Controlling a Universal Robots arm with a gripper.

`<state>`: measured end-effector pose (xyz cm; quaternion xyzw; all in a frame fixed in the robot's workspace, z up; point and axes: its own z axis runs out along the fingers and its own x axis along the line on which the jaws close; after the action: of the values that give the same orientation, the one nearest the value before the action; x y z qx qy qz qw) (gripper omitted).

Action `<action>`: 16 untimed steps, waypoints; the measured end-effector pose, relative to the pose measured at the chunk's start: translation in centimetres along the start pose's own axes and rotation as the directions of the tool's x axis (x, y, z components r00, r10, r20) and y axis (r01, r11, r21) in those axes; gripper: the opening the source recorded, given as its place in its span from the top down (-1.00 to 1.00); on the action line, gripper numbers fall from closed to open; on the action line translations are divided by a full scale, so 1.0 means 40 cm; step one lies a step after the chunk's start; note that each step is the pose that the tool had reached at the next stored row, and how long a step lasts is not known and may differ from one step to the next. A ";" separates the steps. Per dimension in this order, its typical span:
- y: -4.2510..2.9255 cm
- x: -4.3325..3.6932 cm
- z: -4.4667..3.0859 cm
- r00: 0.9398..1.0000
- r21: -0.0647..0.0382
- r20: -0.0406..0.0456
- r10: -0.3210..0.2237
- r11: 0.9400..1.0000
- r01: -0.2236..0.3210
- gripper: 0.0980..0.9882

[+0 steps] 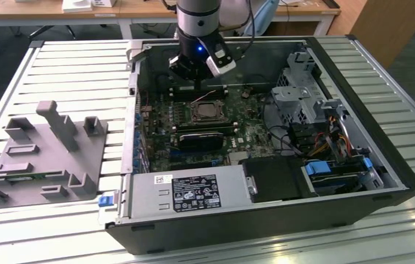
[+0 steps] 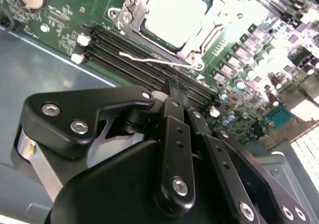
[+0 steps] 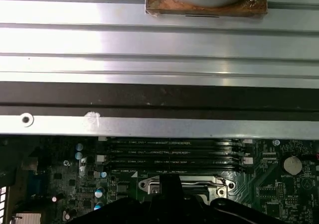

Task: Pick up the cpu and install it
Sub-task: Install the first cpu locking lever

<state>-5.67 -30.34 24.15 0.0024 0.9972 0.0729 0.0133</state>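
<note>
The cpu (image 1: pixel 208 111) lies flat inside the motherboard socket frame (image 1: pixel 194 103), near the middle of the open computer case. Its shiny silver top (image 2: pixel 172 12) shows bright in the second wrist view, ringed by the metal socket frame (image 2: pixel 130 10). My gripper (image 1: pixel 196 83) hangs just above the memory slots (image 2: pixel 139 59), at the far side of the socket and a little apart from the cpu. Its black fingers (image 2: pixel 173 95) are shut together with nothing between them. In the first wrist view the gripper tip (image 3: pixel 169 181) sits over the socket's edge (image 3: pixel 219 184).
The open case (image 1: pixel 383 165) lies on a slatted metal table (image 1: pixel 68 71). A grey plastic fixture with upright posts (image 1: pixel 46 154) stands at the exterior view's left. A power supply (image 1: pixel 185 190), a drive cage (image 1: pixel 303 93) and loose cables (image 1: pixel 325 137) crowd the case.
</note>
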 end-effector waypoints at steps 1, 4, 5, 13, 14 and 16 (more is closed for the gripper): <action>0.000 0.000 0.003 1.000 0.000 0.000 0.000 1.000 0.000 0.98; -0.002 0.000 0.012 1.000 0.002 0.000 0.000 1.000 0.000 0.98; -0.002 0.000 0.014 1.000 0.002 0.000 0.000 1.000 0.000 0.98; 0.000 -0.026 0.027 1.000 0.007 0.000 0.000 1.000 0.000 0.98; 0.002 -0.027 0.029 1.000 0.013 0.000 0.000 1.000 0.000 0.98; 0.007 -0.029 0.035 1.000 0.028 0.000 -0.001 1.000 0.001 0.98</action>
<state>-4.50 -29.87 22.84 0.0021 0.9982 0.0587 0.0134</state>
